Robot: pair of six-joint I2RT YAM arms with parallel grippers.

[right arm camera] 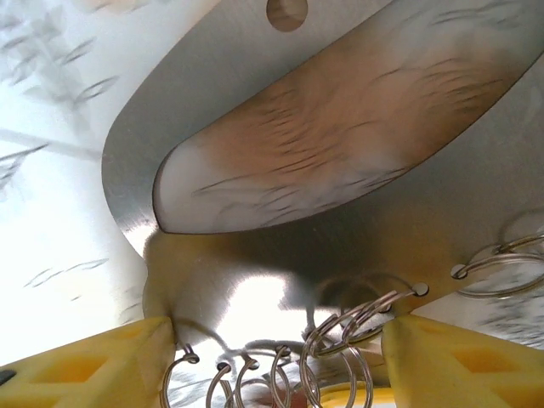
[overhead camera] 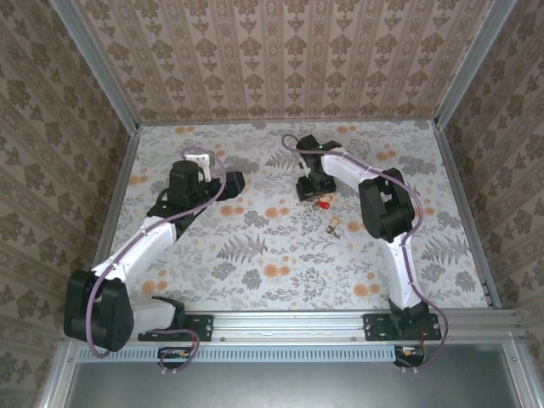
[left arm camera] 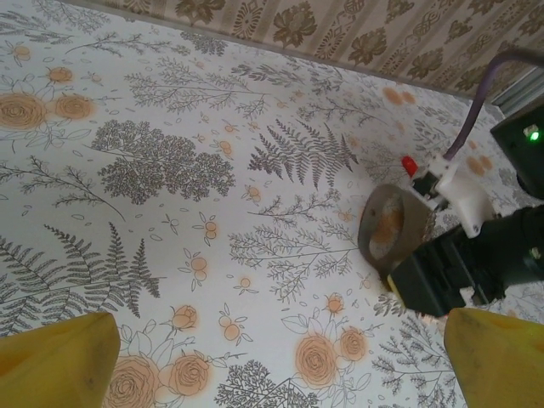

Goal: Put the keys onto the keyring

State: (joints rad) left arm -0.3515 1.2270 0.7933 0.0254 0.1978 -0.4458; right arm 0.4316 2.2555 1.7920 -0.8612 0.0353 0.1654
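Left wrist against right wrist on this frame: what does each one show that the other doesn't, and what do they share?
Left wrist view: its own wide-open left gripper, a broad stretch of the flower-printed table cover, a red plastic tag, and part of the grey metal oval keyring. Right wrist view: the small wire rings threaded through holes in the keyring's edge, with the right gripper straddling it. Shared: the keyring and the printed cover.
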